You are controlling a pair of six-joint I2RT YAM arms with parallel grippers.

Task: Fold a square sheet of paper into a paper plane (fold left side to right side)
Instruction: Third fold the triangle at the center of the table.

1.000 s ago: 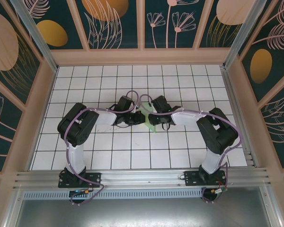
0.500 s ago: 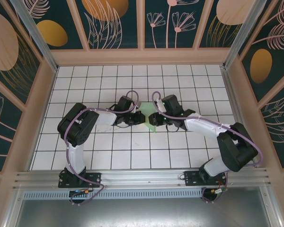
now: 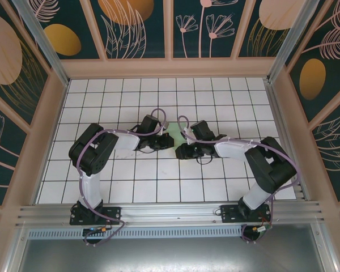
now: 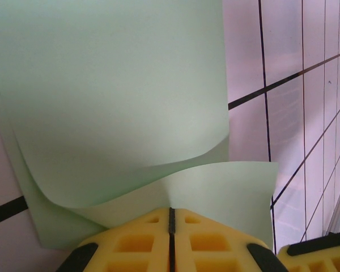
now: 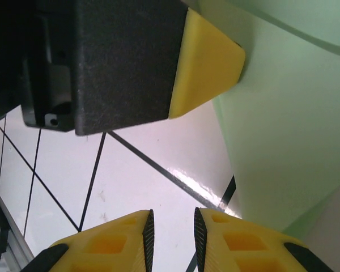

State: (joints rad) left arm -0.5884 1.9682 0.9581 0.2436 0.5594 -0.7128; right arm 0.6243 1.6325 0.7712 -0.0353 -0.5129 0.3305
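With left fingers (image 4: 130, 245) clenched on the paper (image 4: 113, 85) and right fingers (image 5: 243, 245) slightly parted, empty, carry it across squarely.

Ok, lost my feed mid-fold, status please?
Left fingers shut on sheet edge, sheet curled over. Right fingers slightly apart, empty, beside sheet. Nothing in the way.

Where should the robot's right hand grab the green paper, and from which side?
Probably the loose curled edge of the square sheet of paper, away from the spot the left gripper pinches. That flap arches off the table, so the right gripper could slide in sideways, one jaw under it. The flat-lying part offers nothing to pinch from above.
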